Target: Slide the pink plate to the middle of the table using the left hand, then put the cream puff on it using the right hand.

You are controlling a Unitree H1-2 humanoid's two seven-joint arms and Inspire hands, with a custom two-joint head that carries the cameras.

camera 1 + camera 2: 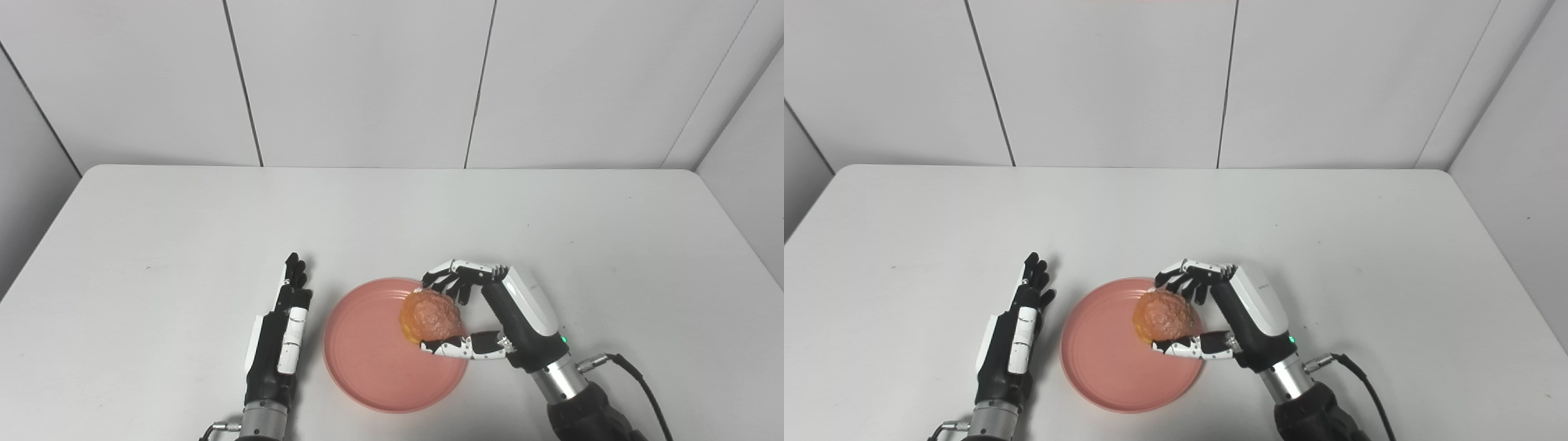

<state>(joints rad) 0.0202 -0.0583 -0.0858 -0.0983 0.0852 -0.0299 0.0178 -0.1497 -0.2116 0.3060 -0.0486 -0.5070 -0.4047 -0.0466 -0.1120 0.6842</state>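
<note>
The left hand [283, 331] lies near the front edge of the white table [184, 245], palm side turned toward the plate, its fingers [294, 269] stretched straight out toward the back wall and held close together. It holds nothing. It sits just beside the left rim of the pink plate [367, 361] without clearly touching it; a thin strip of table shows between them.

The plate rests flat on the table, a little in front of the middle and between the two hands. Its inside is bare on the left and front.

The cream puff [430, 315], a lumpy golden-brown ball, sits over the right rear part of the plate. Whether its underside rests on the plate or hangs just above it cannot be told from these views.

The right hand [484, 312] comes in from the lower right, wrapped around the puff: the fingers [456, 278] curl over its far side and the thumb [459, 348] lies along its near side, so the puff is gripped between them. A black cable [637, 380] trails from the wrist toward the front edge.
</note>
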